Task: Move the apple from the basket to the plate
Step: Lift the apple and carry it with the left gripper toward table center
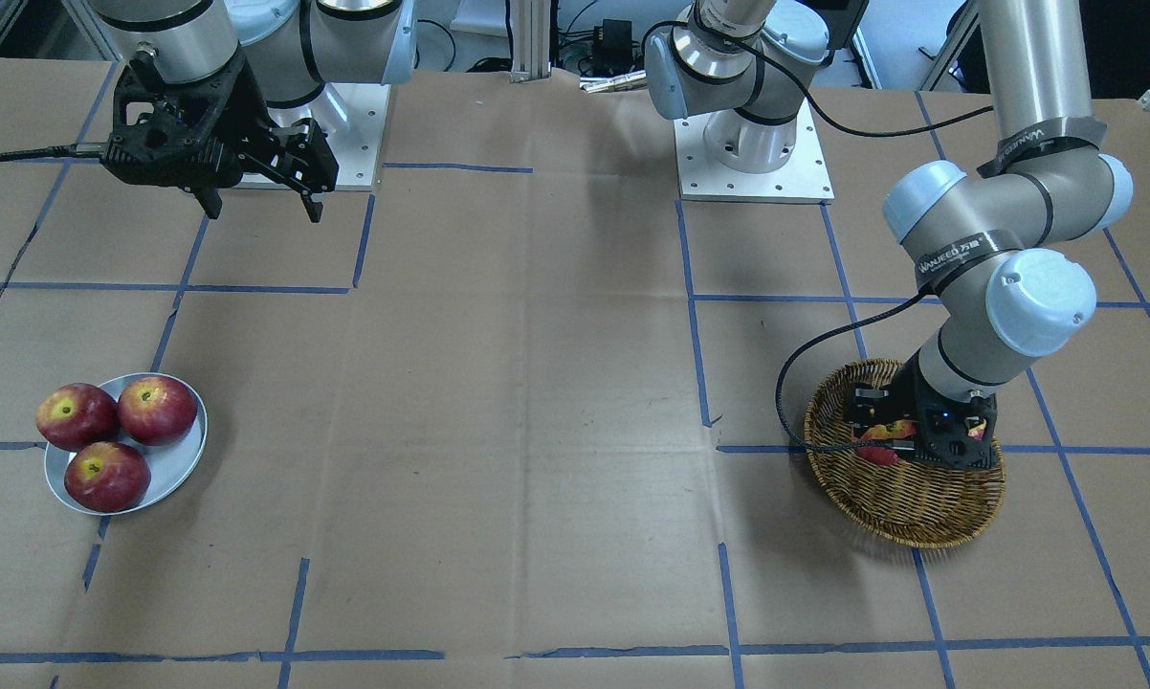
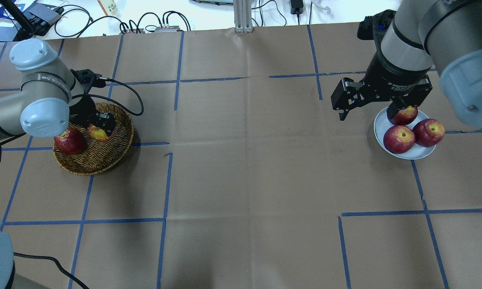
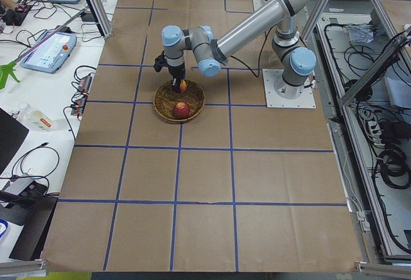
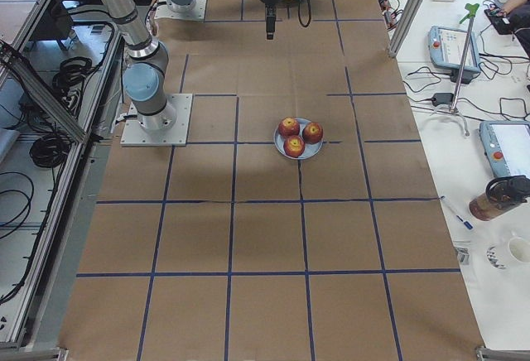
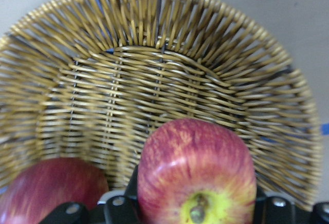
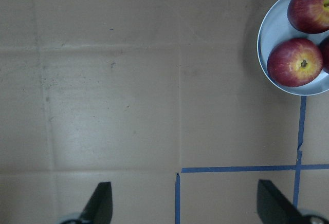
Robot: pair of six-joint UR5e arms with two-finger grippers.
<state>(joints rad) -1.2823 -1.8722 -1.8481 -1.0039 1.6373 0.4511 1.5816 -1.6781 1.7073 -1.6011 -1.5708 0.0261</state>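
Note:
The apple [image 5: 198, 172], red with a yellow-streaked top, lies in the wicker basket [image 2: 100, 160] at the table's left. My left gripper [image 2: 100, 125] is down in the basket with a finger against each side of this apple. The apple also shows in the front view [image 1: 886, 433] under the gripper [image 1: 910, 440]. The pale grey-blue plate [image 2: 421, 153] at the right holds three deep red apples [image 2: 399, 139]. My right gripper [image 2: 368, 114] hangs open and empty above the table, just left of the plate.
A darker red apple [image 2: 69, 141] lies in the basket beside the held one. The brown paper table carries blue tape lines [image 2: 167, 180]. The left arm's cable [image 2: 132, 94] loops over the basket's far rim. Cables and devices lie beyond the far edge.

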